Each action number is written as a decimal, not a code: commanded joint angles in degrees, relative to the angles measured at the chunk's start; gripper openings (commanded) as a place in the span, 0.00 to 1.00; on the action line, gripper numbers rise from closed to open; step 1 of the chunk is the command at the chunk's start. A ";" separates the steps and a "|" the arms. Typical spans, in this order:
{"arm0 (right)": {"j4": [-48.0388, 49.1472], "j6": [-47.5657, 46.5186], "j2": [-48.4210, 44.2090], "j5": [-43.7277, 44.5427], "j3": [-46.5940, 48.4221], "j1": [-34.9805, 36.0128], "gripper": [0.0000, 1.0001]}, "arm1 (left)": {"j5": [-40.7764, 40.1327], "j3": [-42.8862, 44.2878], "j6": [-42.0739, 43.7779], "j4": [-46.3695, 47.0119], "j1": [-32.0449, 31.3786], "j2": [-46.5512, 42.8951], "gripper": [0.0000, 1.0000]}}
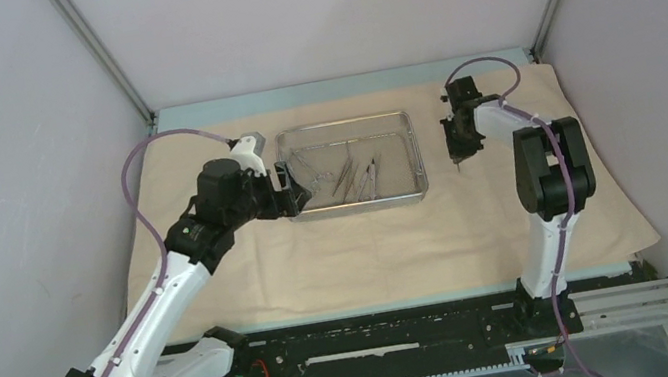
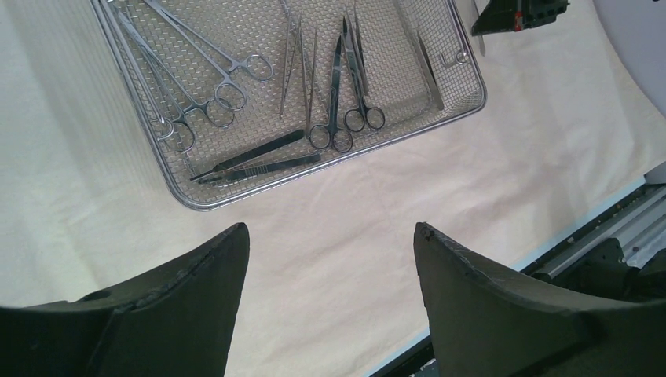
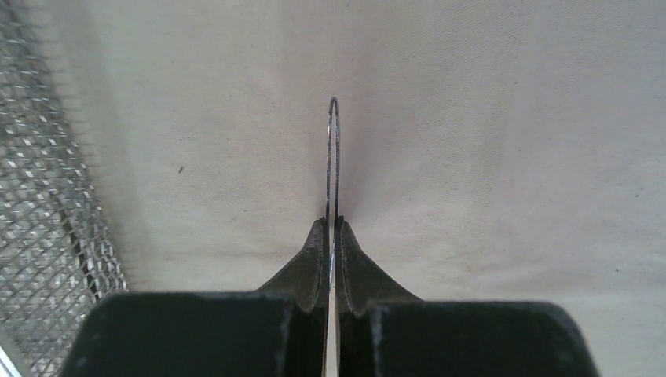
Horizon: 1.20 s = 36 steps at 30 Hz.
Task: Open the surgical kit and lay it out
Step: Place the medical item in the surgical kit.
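Left gripper (image 2: 330, 232): jaws spread wide, empty, just beside the left end of the steel mesh tray (image 1: 358, 208). Right gripper (image 3: 331, 224): closed on one thin steel instrument (image 3: 334, 157), probably tweezers seen edge-on, above the beige cloth wrap (image 1: 372, 263) to the right of the tray. The tray rests on the spread cloth and holds several ring-handled instruments (image 2: 338, 78), two dark slim handles (image 2: 259, 149) and several slim steel pieces (image 2: 428, 71).
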 commanded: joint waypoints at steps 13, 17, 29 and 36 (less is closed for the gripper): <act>-3.02 -1.61 3.83 1.46 3.33 1.66 0.11 | -0.90 -1.59 1.68 0.82 1.27 -0.95 0.81; -3.63 -1.61 3.74 1.98 3.90 1.76 0.24 | -0.84 -1.61 1.69 0.82 1.41 -0.66 0.81; -5.72 0.39 0.43 2.82 4.91 2.58 0.33 | -0.26 -1.69 1.42 0.90 1.50 0.40 0.81; -7.89 4.10 -4.21 4.89 5.73 3.55 0.51 | -0.73 -1.92 1.01 1.24 1.72 0.32 0.82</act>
